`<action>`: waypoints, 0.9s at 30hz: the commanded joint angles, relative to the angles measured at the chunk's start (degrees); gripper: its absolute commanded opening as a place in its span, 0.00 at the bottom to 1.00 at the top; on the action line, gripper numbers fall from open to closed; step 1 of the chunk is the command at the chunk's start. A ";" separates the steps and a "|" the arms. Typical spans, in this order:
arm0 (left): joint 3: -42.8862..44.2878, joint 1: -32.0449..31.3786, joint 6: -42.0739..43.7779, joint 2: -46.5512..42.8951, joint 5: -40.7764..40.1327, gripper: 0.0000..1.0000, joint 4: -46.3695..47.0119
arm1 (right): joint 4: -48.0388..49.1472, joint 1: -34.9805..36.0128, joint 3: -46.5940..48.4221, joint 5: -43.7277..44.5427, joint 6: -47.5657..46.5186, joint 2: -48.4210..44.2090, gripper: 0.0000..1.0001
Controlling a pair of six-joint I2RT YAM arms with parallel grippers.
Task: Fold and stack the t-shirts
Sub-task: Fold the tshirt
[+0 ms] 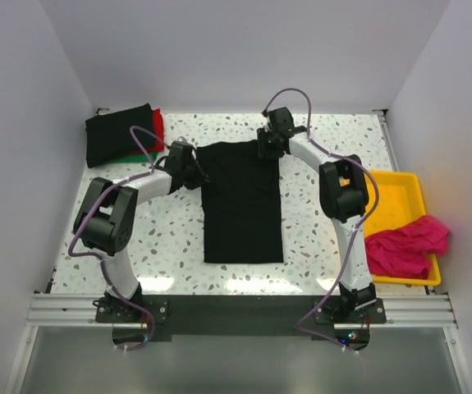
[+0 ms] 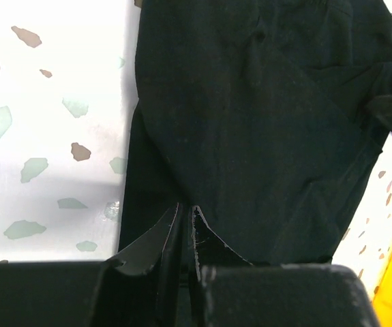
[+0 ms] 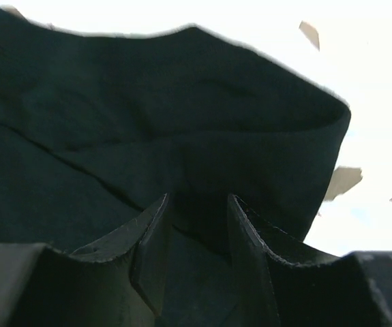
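You are looking down on a speckled white table (image 1: pixel 162 246) with two arms reaching away from you. Five t-shirts are in view: two black, one red, one green, one magenta.

The spread black t-shirt (image 1: pixel 244 213) lies flat in the middle of the table, a tall rectangle between the two arms, its far end under both grippers.

Your left gripper (image 1: pixel 188 167) sits at the far left corner of that shirt. In the left wrist view its fingers (image 2: pixel 170 235) are drawn almost together, with only a thin slit between them, and the black cloth runs down into that slit; they are pinching the shirt's edge.

Your right gripper (image 1: pixel 270 139) sits at the far right corner. In the right wrist view its fingers (image 3: pixel 151 238) stand apart with black cloth filling the gap. You cannot tell whether they press on the cloth, as everything there is dark.

One stack of three rests in the far left corner: the folded black t-shirt (image 1: pixel 119 135) on top, the red t-shirt (image 1: pixel 158 123) showing at its right edge, and the green t-shirt (image 1: pixel 144 156) as a thin strip along the near edge.

One yellow tray (image 1: pixel 400 190) stands at the right edge of the table. The magenta t-shirt (image 1: pixel 404 246) lies crumpled in its near end and spills over the rim.
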 commanded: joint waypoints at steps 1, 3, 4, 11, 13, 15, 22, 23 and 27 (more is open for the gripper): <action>-0.17 0.11 -0.41 0.81 0.16 0.12 0.85 | 2.20 0.12 -3.74 -0.25 -1.43 -4.75 0.42; -0.43 0.11 -0.58 1.16 -0.45 0.12 0.50 | 3.61 0.64 -4.29 -2.27 -1.08 -5.45 0.42; -0.52 0.11 -0.67 1.16 -0.63 0.12 0.42 | 3.70 0.91 -3.33 -2.80 -1.08 -5.37 0.41; -0.52 0.28 -0.94 1.34 -1.69 0.11 -0.11 | 6.87 5.38 3.26 -6.66 -3.36 -0.72 0.41; -0.43 0.28 -0.94 1.42 -1.69 0.11 -0.29 | 7.57 6.18 6.33 -8.15 -3.80 1.73 0.41; -0.70 0.28 -1.02 1.42 -1.51 0.10 -0.38 | 9.40 7.41 7.75 -8.51 -3.89 2.80 0.41; -2.71 0.28 -1.64 -0.42 0.59 0.09 0.68 | 12.05 9.70 12.67 -9.21 -4.24 7.54 0.41; -3.59 0.28 -1.64 -1.46 1.12 0.09 1.29 | 12.14 9.79 13.11 -9.22 -4.16 8.42 0.41; -3.95 0.37 -1.20 -2.70 1.39 0.09 0.85 | 12.32 10.49 15.57 -9.74 -3.98 10.36 0.41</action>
